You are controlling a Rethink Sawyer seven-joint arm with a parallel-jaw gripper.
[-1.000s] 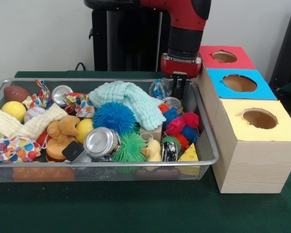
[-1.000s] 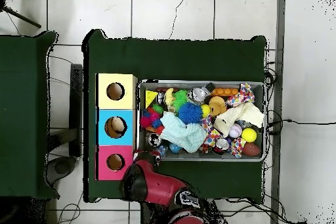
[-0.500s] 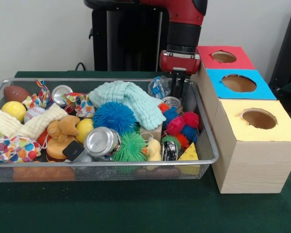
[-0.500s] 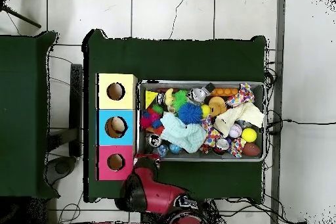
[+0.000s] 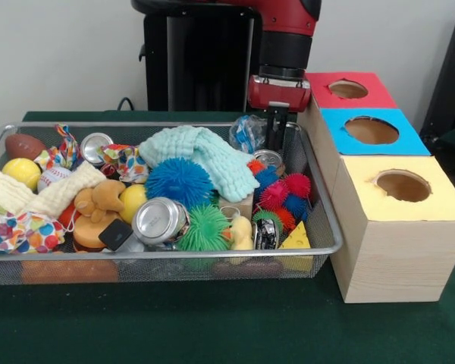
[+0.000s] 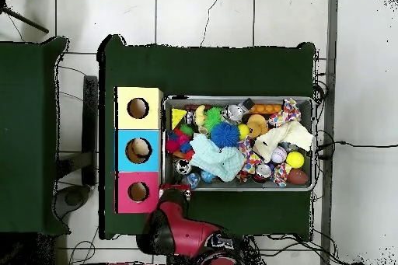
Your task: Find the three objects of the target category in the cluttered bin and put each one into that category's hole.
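Note:
The wire bin (image 5: 322, 220) (image 6: 237, 98) is full of mixed things: crushed cans (image 5: 159, 221), spiky balls (image 5: 179, 182), a mint towel (image 5: 205, 155), sports balls (image 5: 21, 171) and patterned cloths (image 5: 23, 230). To its right in the front view stand three boxes with holes: red (image 5: 349, 89) (image 6: 137, 192), blue (image 5: 371, 130) (image 6: 137, 150) and yellow (image 5: 403, 186) (image 6: 137, 108). Something brownish lies in the blue hole, seen from overhead. My gripper (image 5: 277, 144) (image 6: 178, 191) hangs over the bin's far right corner, beside the red box, above a crushed can (image 5: 269, 160) and next to a crumpled wrapper (image 5: 249, 134). It seems to hold the wrapper by its edge.
The bin's rim and the red box's side wall flank the gripper closely. A cheese-shaped toy (image 5: 296, 241), a plush toy (image 5: 98, 201) and a football (image 5: 23, 145) also lie in the bin. Green cloth covers the table (image 5: 212, 326).
The arm has hardly moved. Only the wrapper in the bin has shifted slightly, with the gripper.

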